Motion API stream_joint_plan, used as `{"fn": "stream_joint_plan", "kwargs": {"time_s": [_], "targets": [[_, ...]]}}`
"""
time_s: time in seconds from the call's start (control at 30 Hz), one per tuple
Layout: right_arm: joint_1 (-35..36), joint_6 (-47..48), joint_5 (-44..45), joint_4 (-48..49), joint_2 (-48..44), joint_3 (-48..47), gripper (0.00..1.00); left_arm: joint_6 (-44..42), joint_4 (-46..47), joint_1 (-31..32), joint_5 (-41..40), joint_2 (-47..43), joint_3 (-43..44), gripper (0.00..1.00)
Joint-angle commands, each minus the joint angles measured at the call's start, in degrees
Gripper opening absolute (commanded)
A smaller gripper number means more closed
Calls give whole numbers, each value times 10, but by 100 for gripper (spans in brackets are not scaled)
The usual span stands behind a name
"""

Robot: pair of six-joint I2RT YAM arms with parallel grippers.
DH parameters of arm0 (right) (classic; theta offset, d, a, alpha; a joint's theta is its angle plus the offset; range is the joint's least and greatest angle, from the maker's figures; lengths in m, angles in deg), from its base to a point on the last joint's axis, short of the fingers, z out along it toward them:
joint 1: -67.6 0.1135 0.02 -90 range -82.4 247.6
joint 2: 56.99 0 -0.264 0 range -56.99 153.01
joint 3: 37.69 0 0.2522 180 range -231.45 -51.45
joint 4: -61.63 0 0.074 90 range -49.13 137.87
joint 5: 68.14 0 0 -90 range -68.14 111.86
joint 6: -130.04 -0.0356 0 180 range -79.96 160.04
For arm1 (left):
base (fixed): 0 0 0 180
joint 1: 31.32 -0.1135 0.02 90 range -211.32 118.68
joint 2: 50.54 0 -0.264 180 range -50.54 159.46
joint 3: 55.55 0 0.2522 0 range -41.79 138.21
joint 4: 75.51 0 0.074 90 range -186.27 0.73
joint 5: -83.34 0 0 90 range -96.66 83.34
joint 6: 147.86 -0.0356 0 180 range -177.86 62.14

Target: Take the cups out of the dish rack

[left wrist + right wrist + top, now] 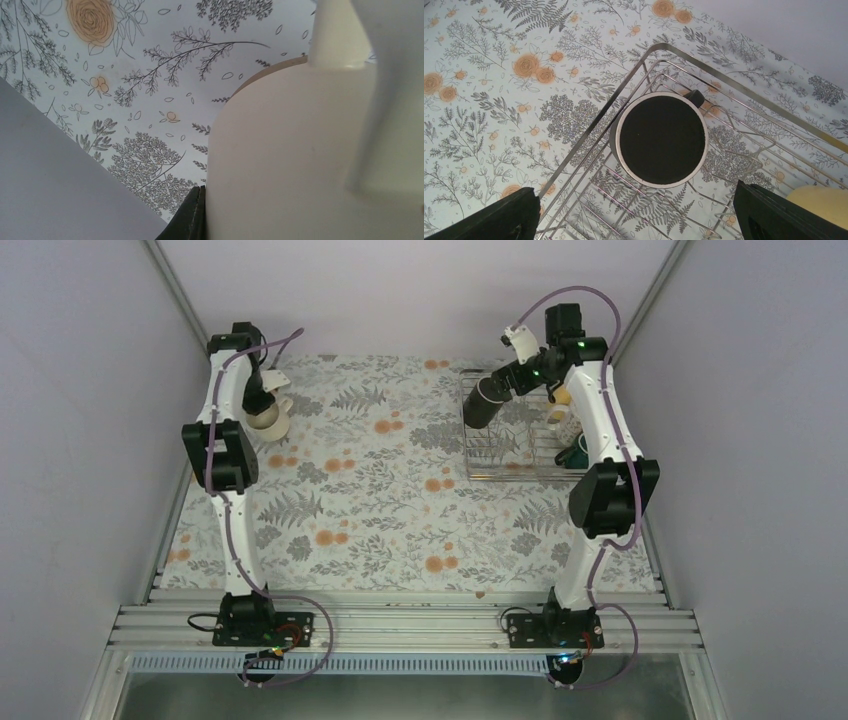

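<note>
Cream mug [268, 420]: out of the rack, upright; whether it rests on the tabletop [400, 520] cannot be told.
Left claw [260, 398]: at that mug; grip cannot be told.
Black mug [662, 138]: in the dish rack [744, 95] corner.
Right claw [639, 205]: spread wide above it.
Progress: early; yellow mug [819, 202] and others unloaded yet? No.

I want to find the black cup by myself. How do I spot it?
Look at the silver wire dish rack at the table's far right. The black cup sits at its left end. The other cups there bunch at the right end, and none is black.
</note>
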Motion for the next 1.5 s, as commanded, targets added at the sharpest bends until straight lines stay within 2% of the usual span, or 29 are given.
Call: {"fn": "stream_joint_plan", "kwargs": {"time_s": [0.0,0.4,0.63,0.73,0.93,1.2,1.27,1.3,1.37,1.47], "targets": [[6,-17,4,14,1,7,100,-1,-5,-6,-24,12,42,2],[14,-24,8,32,-15,46,100,-21,-4,-8,-80,53,53,2],[15,-27,2,43,-25,70,100,-21,0,-10,-86,63,65,4],[18,-29,2,48,-27,81,100,-21,6,-10,-86,62,67,18],[24,-39,19,63,-25,85,100,-21,26,-11,-105,58,71,25],[29,-54,21,69,-21,81,100,-23,43,-10,-111,29,99,69],[29,-59,19,69,-19,79,100,-17,45,-7,-94,9,118,85],[29,-63,19,70,-16,78,100,-11,50,-6,-82,-6,122,98],[30,-69,19,67,-8,68,100,9,72,-3,-56,-45,110,100],[31,-77,12,62,2,60,100,53,127,2,-17,-117,45,100]]}}
